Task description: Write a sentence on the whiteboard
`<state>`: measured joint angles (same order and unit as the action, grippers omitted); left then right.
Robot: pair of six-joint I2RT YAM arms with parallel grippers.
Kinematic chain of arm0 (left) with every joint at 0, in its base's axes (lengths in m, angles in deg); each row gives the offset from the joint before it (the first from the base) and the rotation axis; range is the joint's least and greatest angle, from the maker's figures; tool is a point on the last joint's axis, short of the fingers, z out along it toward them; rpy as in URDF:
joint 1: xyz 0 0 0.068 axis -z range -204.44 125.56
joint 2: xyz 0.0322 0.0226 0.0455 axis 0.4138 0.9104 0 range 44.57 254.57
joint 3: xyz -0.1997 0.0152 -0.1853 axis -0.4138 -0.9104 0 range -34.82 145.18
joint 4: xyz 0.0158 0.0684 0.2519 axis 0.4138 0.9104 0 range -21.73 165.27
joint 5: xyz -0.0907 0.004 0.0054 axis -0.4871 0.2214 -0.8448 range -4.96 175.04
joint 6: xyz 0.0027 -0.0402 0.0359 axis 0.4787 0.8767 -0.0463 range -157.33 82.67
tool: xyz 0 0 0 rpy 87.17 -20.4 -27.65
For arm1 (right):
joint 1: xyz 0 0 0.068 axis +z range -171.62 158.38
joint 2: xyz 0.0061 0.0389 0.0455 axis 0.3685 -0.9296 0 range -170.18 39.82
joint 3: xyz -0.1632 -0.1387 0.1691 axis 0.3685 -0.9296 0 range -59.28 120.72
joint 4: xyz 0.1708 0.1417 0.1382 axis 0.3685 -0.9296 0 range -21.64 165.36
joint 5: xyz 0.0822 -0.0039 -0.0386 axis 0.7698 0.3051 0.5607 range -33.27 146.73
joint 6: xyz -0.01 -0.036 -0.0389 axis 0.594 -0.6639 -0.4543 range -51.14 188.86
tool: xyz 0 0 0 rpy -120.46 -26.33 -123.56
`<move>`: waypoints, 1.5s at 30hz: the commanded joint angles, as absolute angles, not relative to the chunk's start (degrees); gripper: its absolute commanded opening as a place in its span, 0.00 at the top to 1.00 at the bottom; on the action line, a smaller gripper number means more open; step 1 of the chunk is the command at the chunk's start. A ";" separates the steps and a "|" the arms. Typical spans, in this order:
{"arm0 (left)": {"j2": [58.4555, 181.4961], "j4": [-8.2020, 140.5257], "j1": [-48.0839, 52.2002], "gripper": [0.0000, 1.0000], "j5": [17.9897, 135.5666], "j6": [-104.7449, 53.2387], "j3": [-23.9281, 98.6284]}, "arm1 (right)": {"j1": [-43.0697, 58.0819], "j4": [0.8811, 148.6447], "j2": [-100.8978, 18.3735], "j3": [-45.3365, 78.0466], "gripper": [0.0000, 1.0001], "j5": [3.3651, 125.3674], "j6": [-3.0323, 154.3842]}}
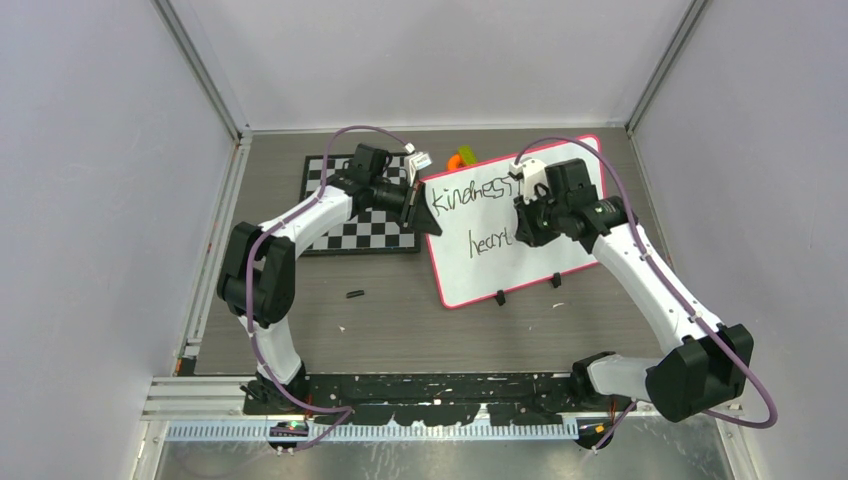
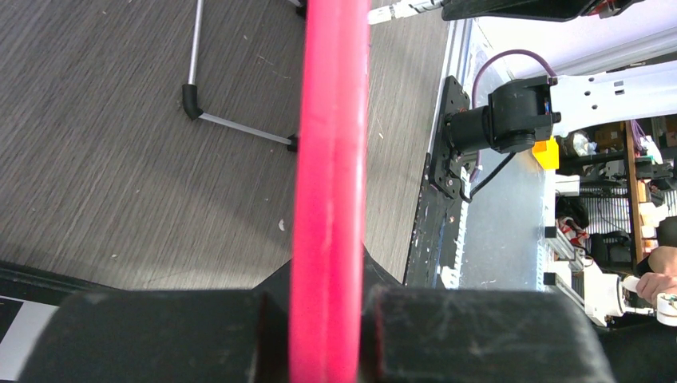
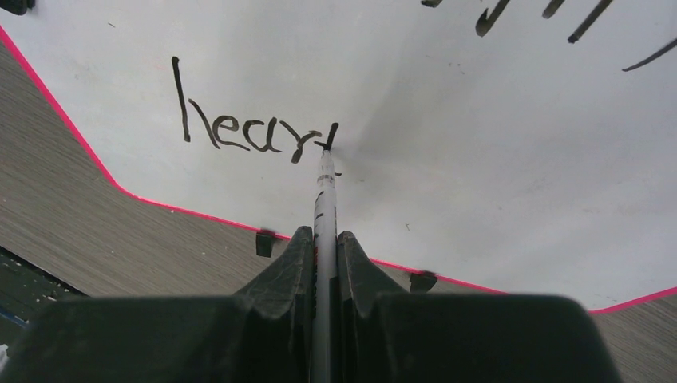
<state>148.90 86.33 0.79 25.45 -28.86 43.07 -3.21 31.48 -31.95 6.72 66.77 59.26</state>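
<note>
The whiteboard (image 1: 540, 255), white with a pink-red frame, is held up tilted above the table. It carries black handwriting: "kindness" (image 1: 468, 194) on the upper line and "heart" (image 1: 490, 241) below, also in the right wrist view (image 3: 247, 128). My right gripper (image 3: 323, 239) is shut on a white marker (image 3: 324, 187). The marker's tip touches the board at the last letter's stroke. My left gripper (image 2: 327, 319) is shut on the board's left pink frame edge (image 2: 329, 159). It shows at the board's left edge in the top view (image 1: 420, 210).
A black-and-white checkerboard (image 1: 360, 225) lies left of the board under the left arm. An orange and green object (image 1: 462, 157) sits behind the board. A small black piece (image 1: 353, 294) lies on the table in front. Two black clips (image 1: 527, 288) stick out of the board's near edge.
</note>
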 commanded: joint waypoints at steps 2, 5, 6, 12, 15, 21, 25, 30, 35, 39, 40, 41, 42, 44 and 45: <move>148.20 87.73 2.37 1.00 25.63 -29.86 44.12 | -6.08 34.36 -31.53 7.47 1.00 62.86 58.79; 148.35 87.76 2.37 1.00 25.61 -29.95 44.16 | -7.05 33.43 -31.08 7.77 1.00 63.94 58.44; 148.41 87.70 2.37 1.00 25.56 -29.95 44.20 | -7.04 33.13 -30.86 7.78 1.00 64.38 58.34; 148.58 87.71 2.40 1.00 25.46 -29.86 44.47 | -7.12 31.12 -29.24 8.57 1.00 69.51 57.77; 148.59 87.71 2.50 1.00 25.55 -29.86 44.59 | -7.09 29.80 -27.79 8.65 1.00 71.42 57.41; 148.68 87.74 2.45 1.00 25.61 -29.77 44.65 | -7.09 28.61 -26.79 6.93 1.00 68.00 56.06; 148.63 87.75 2.45 1.00 25.70 -29.77 44.56 | -7.03 28.99 -27.88 6.05 1.00 65.18 55.60; 148.72 87.74 2.50 1.00 25.71 -29.77 44.59 | -7.06 30.47 -29.34 5.68 1.00 63.61 55.60; 148.81 87.73 2.50 1.00 25.80 -29.86 44.60 | -7.08 31.93 -30.53 5.41 1.00 63.29 55.77; 148.94 87.74 2.54 1.00 25.80 -29.86 44.62 | -7.04 32.28 -31.23 5.56 1.00 63.06 55.77; 149.02 87.74 2.54 1.00 25.80 -29.85 44.65 | -7.04 32.17 -31.28 5.59 1.00 63.05 55.77; 149.07 87.74 2.54 1.00 25.84 -29.86 44.72 | -7.10 31.95 -31.35 5.77 1.00 63.22 55.77; 149.11 87.70 2.54 1.00 25.93 -29.82 44.72 | -7.06 31.80 -31.26 5.90 1.00 63.24 55.77; 149.05 87.69 2.54 1.00 26.20 -29.86 44.77 | -7.08 30.97 -31.21 6.29 1.00 63.80 55.60; 149.14 87.79 2.54 1.00 26.31 -29.86 44.85 | -7.11 30.36 -31.20 6.62 1.00 64.17 55.53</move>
<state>148.90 86.59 0.95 25.53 -29.04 43.31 -6.86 29.45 -31.10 5.32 64.06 56.46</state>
